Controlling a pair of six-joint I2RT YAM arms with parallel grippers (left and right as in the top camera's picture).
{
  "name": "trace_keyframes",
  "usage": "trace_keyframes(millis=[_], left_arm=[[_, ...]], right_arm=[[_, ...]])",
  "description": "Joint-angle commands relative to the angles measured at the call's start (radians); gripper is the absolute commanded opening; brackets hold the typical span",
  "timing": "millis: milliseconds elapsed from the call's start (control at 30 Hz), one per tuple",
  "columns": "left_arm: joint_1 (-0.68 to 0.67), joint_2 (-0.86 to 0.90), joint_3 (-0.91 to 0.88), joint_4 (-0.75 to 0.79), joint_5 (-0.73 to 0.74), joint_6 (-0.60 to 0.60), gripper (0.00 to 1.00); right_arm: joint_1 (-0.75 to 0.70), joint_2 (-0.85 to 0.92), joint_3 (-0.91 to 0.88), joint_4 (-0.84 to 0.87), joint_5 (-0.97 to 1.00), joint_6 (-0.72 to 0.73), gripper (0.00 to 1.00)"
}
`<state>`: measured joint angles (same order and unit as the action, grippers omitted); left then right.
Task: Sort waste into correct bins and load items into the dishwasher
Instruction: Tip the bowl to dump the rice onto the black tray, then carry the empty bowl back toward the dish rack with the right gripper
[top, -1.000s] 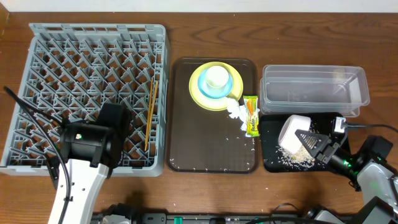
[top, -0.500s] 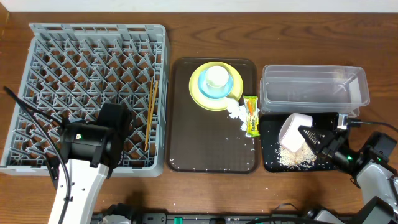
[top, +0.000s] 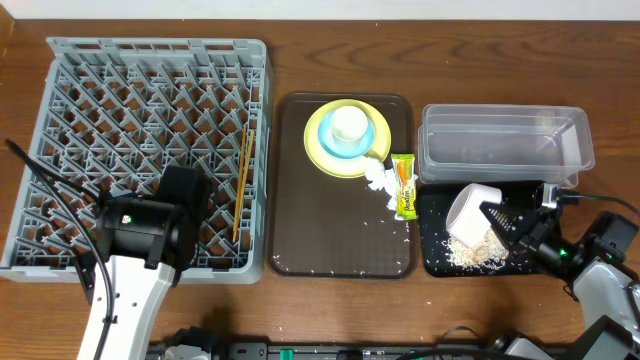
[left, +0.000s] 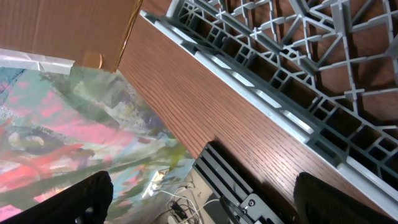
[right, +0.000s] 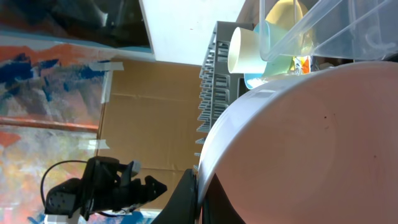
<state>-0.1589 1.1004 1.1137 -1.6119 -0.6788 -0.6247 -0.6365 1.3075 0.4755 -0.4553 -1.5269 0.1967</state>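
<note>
White bowl (top: 470, 208) sits in the right gripper (top: 497, 224), whose jaws are clamped thin on its rim. It is tipped well over, its mouth turned down and toward the arm and its base pointing up and away to the left. The right wrist view is nearly filled by the bowl's wall. Directly under it lies the black tray (top: 432, 262), with a heap of crumbs (top: 470, 252) below the lip. The clear tub (top: 578, 142) stands just behind that.

From here the dish rack (top: 60, 58) lies far to the left, across the whole brown serving tray (top: 330, 235). So I judge the bowl's next trip to be a long sideways carry, and the right arm alone has hold of it. The left gripper (left: 208, 198) hangs with jaws spread wide and nothing between them, over the rack's near edge. It is much closer to the rack, but well apart from the bowl.
</note>
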Motion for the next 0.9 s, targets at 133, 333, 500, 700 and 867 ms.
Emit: trace_keyframes(millis=[133,333,500,700,867], left_arm=[[0.003,-0.003,0.001,-0.074,0.0,-0.009,0.93],[0.003,-0.003,0.001,-0.074,0.0,-0.009,0.93],[0.003,-0.003,0.001,-0.074,0.0,-0.009,0.93],[0.003,-0.003,0.001,-0.074,0.0,-0.009,0.94],[0.003,-0.003,0.001,-0.074,0.0,-0.009,0.93]], right_arm=[[0.008,-0.056,0.023,-0.001,-0.003,-0.016,0.01],[0.154,-0.215,0.149,-0.007,0.193,0.185,0.01],[0.451,-0.328,0.334,-0.106,0.512,0.226,0.01],[0.916,-0.272,0.499,-0.154,0.897,0.206,0.01],[1.233,-0.147,0.506,-0.05,1.103,0.103,0.01]])
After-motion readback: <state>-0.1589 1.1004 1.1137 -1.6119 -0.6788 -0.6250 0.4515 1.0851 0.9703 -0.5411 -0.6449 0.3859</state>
